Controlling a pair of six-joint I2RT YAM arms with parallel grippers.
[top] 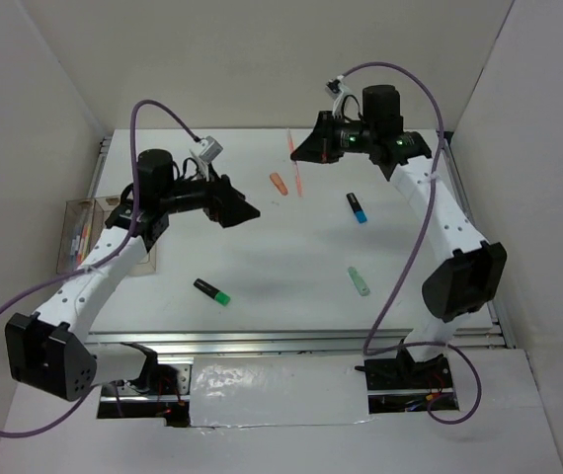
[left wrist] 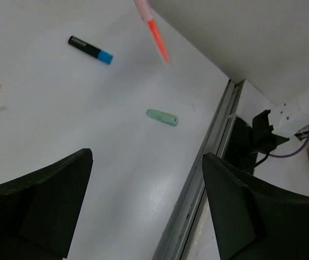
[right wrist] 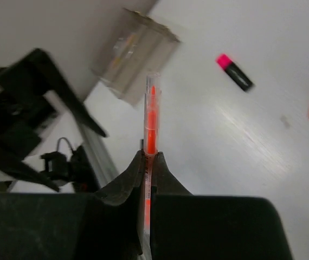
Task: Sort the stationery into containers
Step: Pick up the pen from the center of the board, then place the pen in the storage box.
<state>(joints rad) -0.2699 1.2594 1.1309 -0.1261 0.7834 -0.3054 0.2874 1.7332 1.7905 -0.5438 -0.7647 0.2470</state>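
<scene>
Fingers (right wrist: 126, 181) of the right gripper (right wrist: 149, 158) are pinched together on the red pen (right wrist: 151, 122), which sticks out ahead of them, probably so it can be carried to the bins (top: 82, 229) at the left edge of the table (top: 281, 267). Meanwhile the left gripper (left wrist: 146, 160) hangs above the table with its jaws wide apart and empty, likely ready for the pink highlighter (top: 211, 291) nearby.

White table (top: 291, 267) between white walls (top: 262, 59), metal rail (top: 301, 338) along its near edge, crinkled silver sheet (top: 272, 390) just beside.
</scene>
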